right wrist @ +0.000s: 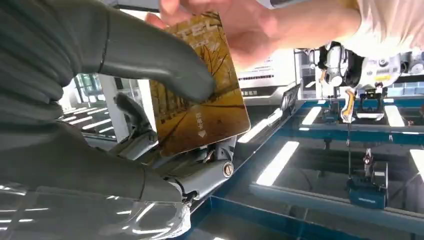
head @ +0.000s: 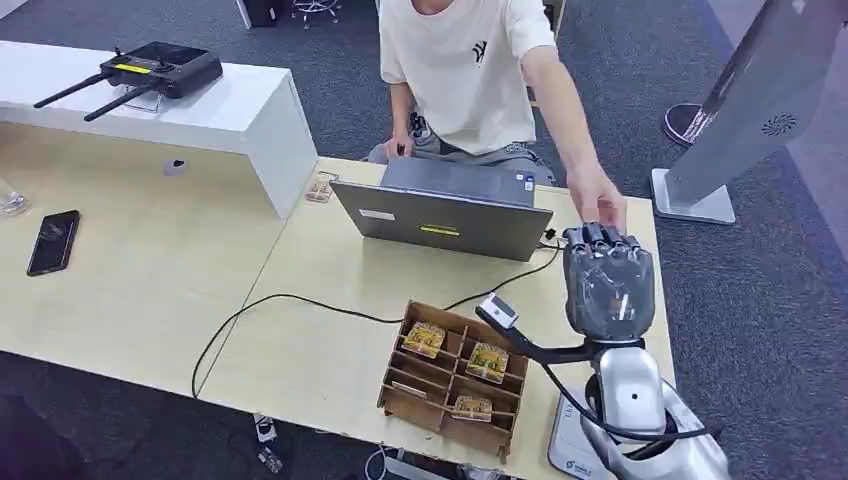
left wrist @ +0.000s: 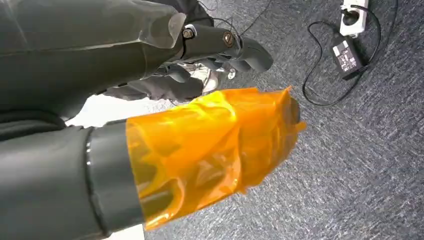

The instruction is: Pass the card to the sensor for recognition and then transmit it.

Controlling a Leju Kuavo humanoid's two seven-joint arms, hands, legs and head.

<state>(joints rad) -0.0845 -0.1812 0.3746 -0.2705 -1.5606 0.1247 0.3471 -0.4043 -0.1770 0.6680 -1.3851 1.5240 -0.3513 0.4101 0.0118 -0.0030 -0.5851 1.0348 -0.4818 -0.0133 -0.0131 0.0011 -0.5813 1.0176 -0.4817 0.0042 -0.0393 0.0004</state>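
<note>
My right hand (head: 608, 280) is raised over the table's right side, its back toward the head camera. In the right wrist view that right hand (right wrist: 75, 100) pinches a golden card (right wrist: 200, 100) between the thumb (right wrist: 165, 60) and the fingers behind it. A person's hand (right wrist: 235, 25) grips the card's far edge; from the head view the person's hand (head: 597, 197) reaches over my fingertips. The flat scanner sensor lies on the table under my right forearm. My left hand (left wrist: 150, 125), its thumb wrapped in orange film, hangs over the carpet holding nothing.
A wooden organiser (head: 400, 395) with several cards sits near the table's front edge. A grey laptop (head: 445, 215) stands behind it, with the seated person beyond. A black phone (head: 53, 242) lies far left. A grey kiosk (head: 760, 100) stands right of the table.
</note>
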